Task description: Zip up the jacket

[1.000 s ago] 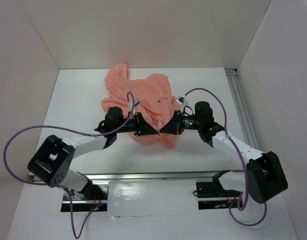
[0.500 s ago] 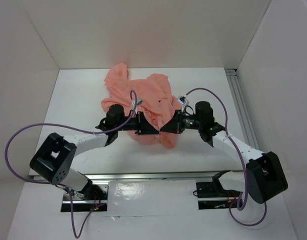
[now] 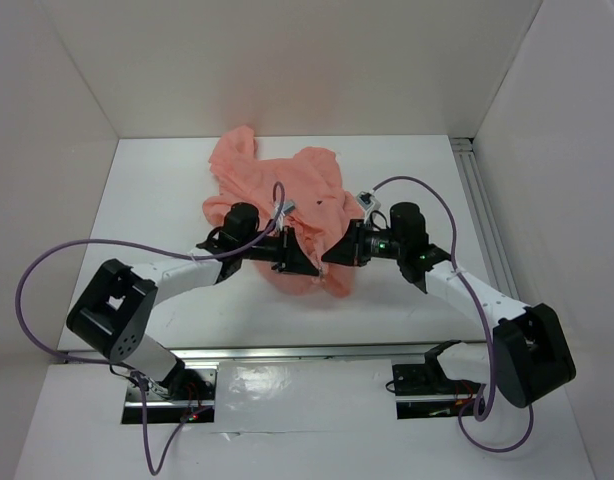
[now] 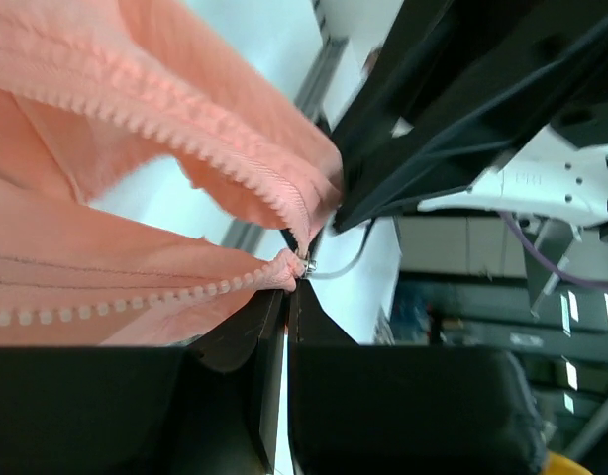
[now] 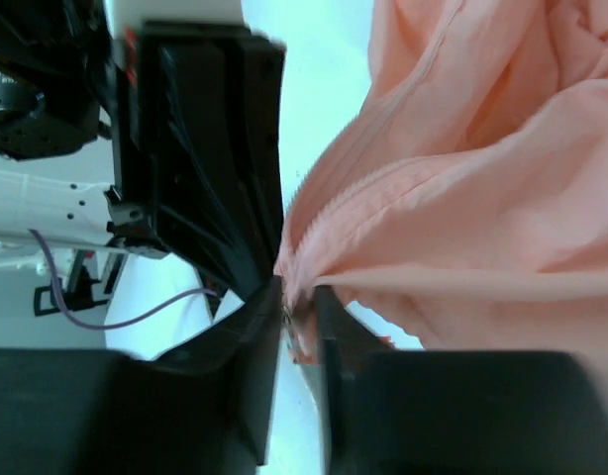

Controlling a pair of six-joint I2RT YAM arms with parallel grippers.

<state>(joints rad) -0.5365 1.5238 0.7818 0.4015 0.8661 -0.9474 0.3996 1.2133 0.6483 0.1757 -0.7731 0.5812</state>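
Note:
The salmon-pink jacket [image 3: 287, 190] lies crumpled at the table's middle back, its front hem lifted between my two grippers. My left gripper [image 3: 312, 263] is shut on the bottom end of one zipper edge [image 4: 284, 267], where a small metal end shows [image 4: 306, 265]. My right gripper [image 3: 330, 258] faces it, almost tip to tip, and is starting to open around the other zipper edge [image 5: 314, 247]. In the left wrist view the two toothed zipper tapes [image 4: 185, 148] meet at my jaw tips, and the right gripper's black fingers [image 4: 433, 129] loom just beyond.
White walls enclose the table [image 3: 157, 200] on the left, back and right. A metal rail [image 3: 482, 210] runs along the right side. Purple cables [image 3: 47, 270] loop off both arms. The arm bases [image 3: 167, 385] sit at the near edge.
My left gripper has turned a little in place at the jacket's hem, still close to the right gripper. The hem bunches more between them. The right arm has barely moved.

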